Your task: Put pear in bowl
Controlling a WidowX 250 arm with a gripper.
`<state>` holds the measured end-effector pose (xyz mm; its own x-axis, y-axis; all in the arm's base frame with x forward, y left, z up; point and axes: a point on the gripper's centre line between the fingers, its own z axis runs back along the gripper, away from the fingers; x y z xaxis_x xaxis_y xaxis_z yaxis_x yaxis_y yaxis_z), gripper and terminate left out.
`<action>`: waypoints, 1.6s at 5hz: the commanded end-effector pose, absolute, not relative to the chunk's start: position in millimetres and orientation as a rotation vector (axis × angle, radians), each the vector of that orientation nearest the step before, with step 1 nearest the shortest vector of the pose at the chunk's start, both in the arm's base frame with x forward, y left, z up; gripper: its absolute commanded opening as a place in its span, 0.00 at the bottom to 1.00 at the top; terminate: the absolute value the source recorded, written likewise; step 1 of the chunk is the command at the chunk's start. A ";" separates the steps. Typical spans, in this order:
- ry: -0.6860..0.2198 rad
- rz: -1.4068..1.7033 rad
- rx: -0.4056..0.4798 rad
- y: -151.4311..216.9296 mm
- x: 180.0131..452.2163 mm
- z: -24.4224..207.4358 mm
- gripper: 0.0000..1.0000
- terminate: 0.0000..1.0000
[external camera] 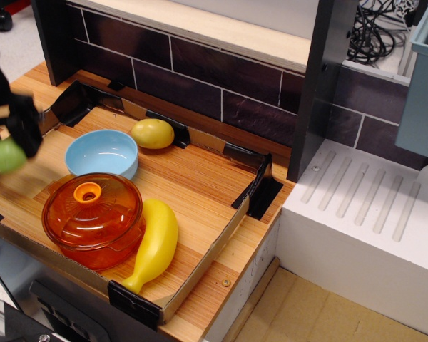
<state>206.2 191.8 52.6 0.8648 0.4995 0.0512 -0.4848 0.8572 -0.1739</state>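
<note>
Pear sits blurred at the far left edge of your view, lifted off the wooden tray and pinched at the tip of your black claw, which is closed on it. Just to the claw's right lies the light blue bowl, with nothing in it. Beyond the bowl rests a yellow lemon. Below the bowl you see the orange lidded pot, with the yellow banana toy against its right side.

Orange lidded pot touching yellow banana toy; lemon behind.
</note>
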 end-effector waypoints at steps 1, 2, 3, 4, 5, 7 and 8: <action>-0.167 0.577 -0.166 156.4 245.0 100.9 0.00 0.00; -0.205 0.592 -0.153 125.4 258.1 90.1 0.00 0.00; -0.197 0.577 -0.135 116.7 260.5 71.1 0.00 0.00; -0.178 0.588 -0.107 114.3 261.2 56.8 0.00 0.00; -0.205 0.580 -0.105 117.8 259.6 60.0 1.00 0.00; -0.185 0.554 -0.109 122.0 248.0 106.6 1.00 0.00; -0.164 0.527 -0.109 122.1 238.8 136.4 1.00 0.00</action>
